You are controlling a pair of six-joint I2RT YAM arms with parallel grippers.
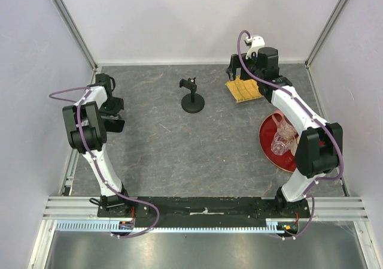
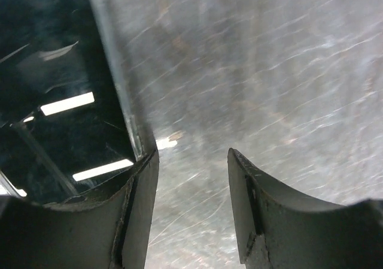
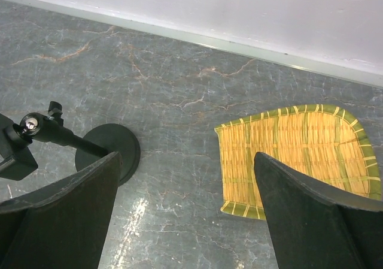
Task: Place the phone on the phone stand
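- Left claw has its jaws apart over the bare counter near the left wall. The right claw is likewise spread, hanging over a woven bamboo tray.
- Counter is dark grey and marble-veined, boxed in by white walls with aluminium posts.
- Phone, a glossy black slab mirroring ceiling lights, sits just beside one left-claw finger, outside the gap.
- Phone stand, all black, stands upright at mid-counter, well apart from the phone.
- Red plate holds a clear vessel.
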